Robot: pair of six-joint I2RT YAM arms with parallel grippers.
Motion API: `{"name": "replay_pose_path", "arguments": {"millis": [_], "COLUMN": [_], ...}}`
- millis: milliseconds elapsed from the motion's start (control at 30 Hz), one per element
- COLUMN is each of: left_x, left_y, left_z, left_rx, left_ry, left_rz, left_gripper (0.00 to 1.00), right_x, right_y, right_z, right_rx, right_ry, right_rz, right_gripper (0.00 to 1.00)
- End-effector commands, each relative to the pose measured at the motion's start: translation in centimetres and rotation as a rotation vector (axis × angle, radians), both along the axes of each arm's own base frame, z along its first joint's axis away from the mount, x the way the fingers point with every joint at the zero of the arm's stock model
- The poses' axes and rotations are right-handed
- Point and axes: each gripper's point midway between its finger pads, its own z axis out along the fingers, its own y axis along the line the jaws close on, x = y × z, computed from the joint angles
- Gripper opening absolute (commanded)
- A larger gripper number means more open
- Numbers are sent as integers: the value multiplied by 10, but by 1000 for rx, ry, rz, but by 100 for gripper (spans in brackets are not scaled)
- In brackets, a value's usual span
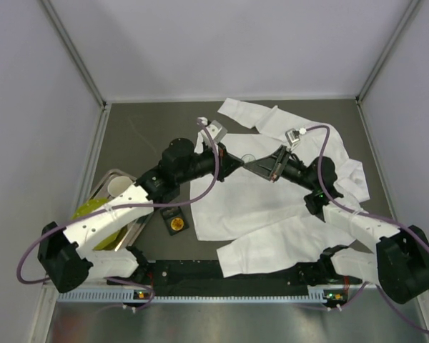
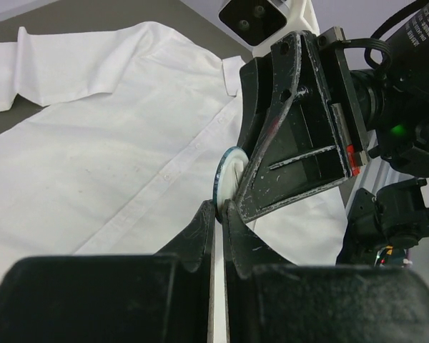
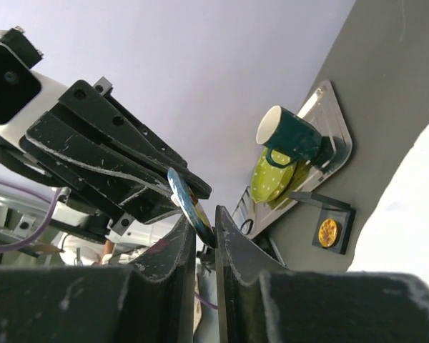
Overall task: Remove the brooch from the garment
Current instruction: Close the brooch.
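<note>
The garment point(image 1: 272, 214) is a white collared shirt spread flat over the dark table, its button placket in the left wrist view point(image 2: 129, 143). The brooch point(image 1: 248, 158) is a small round disc held up over the shirt's chest, between the two grippers. My left gripper point(image 2: 220, 207) is shut on the disc's lower rim point(image 2: 229, 175); its white back and blue edge face this camera. My right gripper point(image 3: 204, 230) is shut on the same brooch point(image 3: 189, 204) from the opposite side. No cloth shows on the brooch in the right wrist view.
A metal tray point(image 1: 113, 173) at the left holds a dark mug point(image 3: 293, 136) and a green dotted dish point(image 3: 272, 179). A small black box with a yellow disc point(image 1: 176, 224) sits beside the tray. Walls enclose the table.
</note>
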Motion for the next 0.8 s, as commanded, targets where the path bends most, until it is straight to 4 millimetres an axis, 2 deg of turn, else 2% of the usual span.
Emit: {"name": "replay_pose_path", "arguments": {"millis": [0,167,333,533,633,667,733,767], "left_x": [-35,-35,-34,-27,-19,-17,-7,-5], "left_y": [-10,-9,-10,-12,-12,-11,-6,-4], "left_z": [47,52,53,47,39,35,27,25], "left_rx": [-139,-220,-225,-212,-176,-156,-131,-109], "left_ry": [-121,-89,-94,-35,-10,5,37,65], "left_rz": [-116,-78,-66,-29,3,20,69,81], "left_gripper": [0,0,0,0,0,0,0,0], "right_x": [19,21,18,16,11,10,9,5], "right_y": [-8,-11,-14,-8,-7,-8,-9,-11], "right_z": [1,6,9,10,11,8,-4,5], "right_rx": [77,118,140,76,25,-9,-83,-117], "right_ry": [35,16,-4,-60,-85,-103,-67,-134], "right_rz": [-124,-145,-149,-113,-98,-103,-104,-108], "right_gripper": [0,0,0,1,13,24,34,42]}}
